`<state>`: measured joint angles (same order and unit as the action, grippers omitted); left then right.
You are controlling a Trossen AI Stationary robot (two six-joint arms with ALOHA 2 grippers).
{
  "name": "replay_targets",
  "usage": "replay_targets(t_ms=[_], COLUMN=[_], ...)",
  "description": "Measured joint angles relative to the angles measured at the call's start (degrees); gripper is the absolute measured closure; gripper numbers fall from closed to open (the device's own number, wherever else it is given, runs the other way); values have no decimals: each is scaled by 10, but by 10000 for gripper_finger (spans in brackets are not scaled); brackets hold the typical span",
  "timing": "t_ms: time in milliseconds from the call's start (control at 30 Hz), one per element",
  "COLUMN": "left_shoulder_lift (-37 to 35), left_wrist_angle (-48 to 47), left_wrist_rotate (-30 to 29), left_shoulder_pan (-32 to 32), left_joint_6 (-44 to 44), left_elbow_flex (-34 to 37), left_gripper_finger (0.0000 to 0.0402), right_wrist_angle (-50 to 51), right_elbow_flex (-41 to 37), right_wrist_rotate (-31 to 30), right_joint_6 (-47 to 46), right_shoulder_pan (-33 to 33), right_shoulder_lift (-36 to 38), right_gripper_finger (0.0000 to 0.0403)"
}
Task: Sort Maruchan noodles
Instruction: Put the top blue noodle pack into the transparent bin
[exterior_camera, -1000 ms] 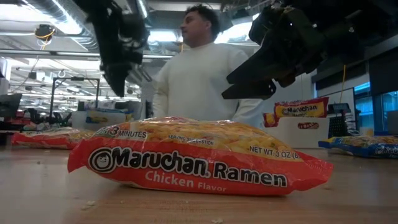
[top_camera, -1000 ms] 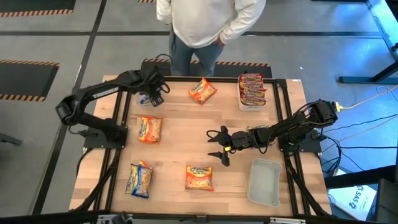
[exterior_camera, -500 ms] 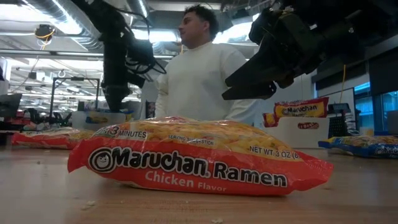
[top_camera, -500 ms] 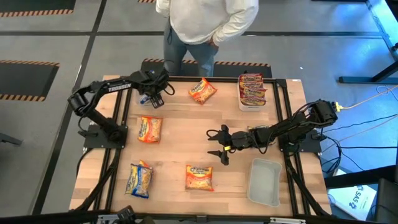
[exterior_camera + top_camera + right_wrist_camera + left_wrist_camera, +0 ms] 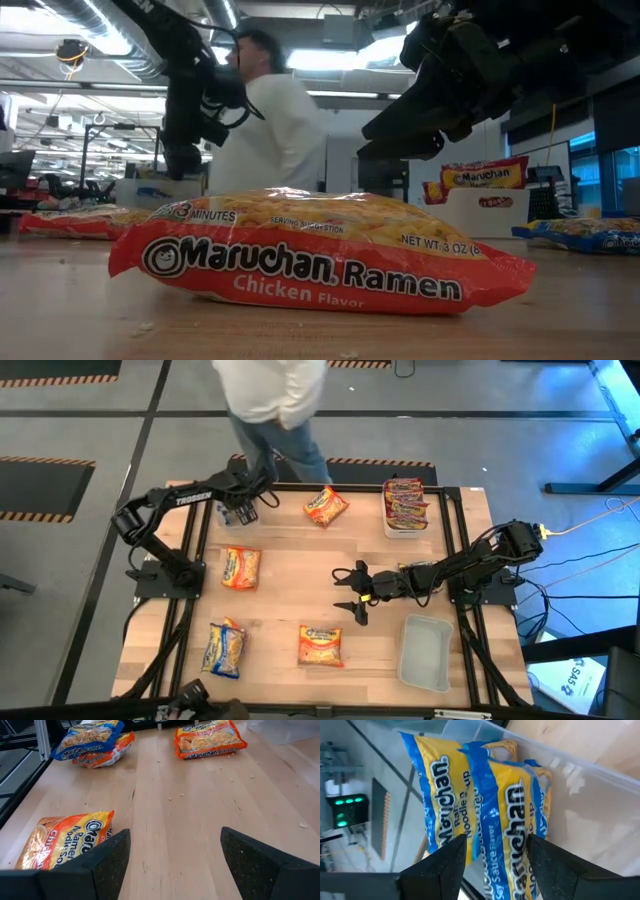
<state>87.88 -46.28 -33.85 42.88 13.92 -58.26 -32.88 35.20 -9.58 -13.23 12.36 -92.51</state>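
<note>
looking down on the tabletop, i have loose packets spread across it and two clear tubs at the far edge, plus an empty tub near the right arm. red packets already stacked in the far right tub. blue-and-yellow packets sit in the far left tub.

left pincer hangs over that tub, fingers spread, nothing between them; packets lie just past the fingertips, long axis running along the fingers.

right pincer hovers mid-tabletop, spread wide, empty. nearest loose one for it is the orange chicken packet, toward the near edge just beside its fingers. orange packet at the left sits closer to the left arm. another orange packet at the far edge lies between both arms. mixed blue and orange pile is at near left.

my guess: the right arm takes the near chicken packet.
</note>
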Motion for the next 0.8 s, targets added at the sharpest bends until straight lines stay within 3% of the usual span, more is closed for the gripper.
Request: replay_targets(t_ms=[200, 500, 667, 800], left_shoulder_lift=[0, -3, -31, -69], left_wrist_angle=[26, 58, 37, -20], left_wrist_rotate=[17, 33, 32, 66], left_shoulder_pan=[40, 50, 18, -4], left_joint_6=[39, 74, 50, -8], left_elbow_flex=[0, 0, 0, 0], left_gripper_finger=[198, 198, 199, 199], right_wrist_angle=[0, 0, 0, 0], right_elbow_flex=[0, 0, 0, 0], right_wrist_rotate=[1, 2, 16, 16], right_joint_6=[-1, -4, -4, -4], right_shoulder_pan=[0, 1, 0, 0], right_shoulder_lift=[0, 0, 0, 0], right_gripper_finger=[109, 109, 109, 109])
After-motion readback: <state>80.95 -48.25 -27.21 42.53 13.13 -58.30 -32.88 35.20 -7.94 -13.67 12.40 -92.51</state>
